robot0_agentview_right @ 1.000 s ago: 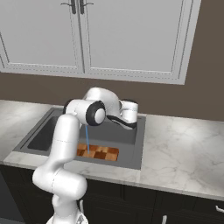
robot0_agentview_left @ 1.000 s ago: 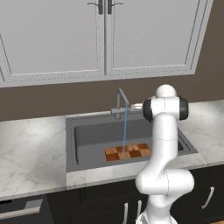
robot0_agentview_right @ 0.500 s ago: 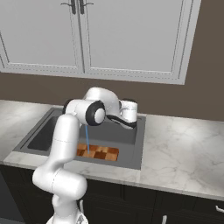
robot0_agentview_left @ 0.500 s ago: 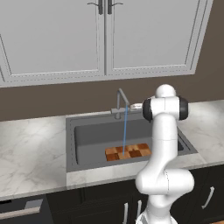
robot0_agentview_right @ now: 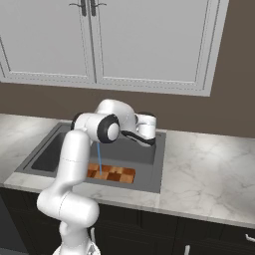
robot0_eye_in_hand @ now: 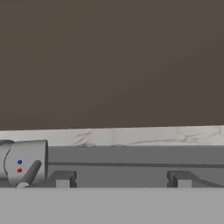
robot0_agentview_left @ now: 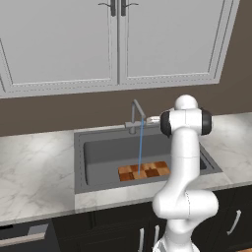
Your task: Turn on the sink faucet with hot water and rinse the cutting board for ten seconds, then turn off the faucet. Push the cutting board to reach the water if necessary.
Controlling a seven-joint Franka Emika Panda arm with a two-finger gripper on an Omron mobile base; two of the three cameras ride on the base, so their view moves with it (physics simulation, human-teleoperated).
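Nothing has visibly moved since the earlier frames: the arm keeps the same pose, the water falls along the same line, and the board lies where it lay.

The tool [robot0_eye_in_hand: 120, 180] hovers at the back of the sink [robot0_agentview_left: 79, 162], just beside the base of the sink faucet [robot0_agentview_left: 136, 114]. In the hand view its two fingertips [robot0_eye_in_hand: 62, 179] stand well apart with nothing between them, and the faucet's grey base [robot0_eye_in_hand: 25, 161], marked with a blue and a red dot, sits off to the left with its small lever angled downward. Judging from this, the arm waits near the lever so that it can shut off the flow once the rinse time is up.

The water [robot0_agentview_left: 140, 147] drops as a thin pale-blue stream from the spout and meets the cutting board [robot0_agentview_left: 144, 171], which lies flat on the basin floor toward the front wall. It strikes the board's left half, so no push seems needed.

The board is a small rectangle in a checker of light orange and dark brown squares; the right base view shows the same pattern [robot0_agentview_right: 110, 174], partly behind the arm. The marble bench [robot0_agentview_left: 34, 172] surrounds the sink, under white wall cabinets [robot0_agentview_left: 113, 39].
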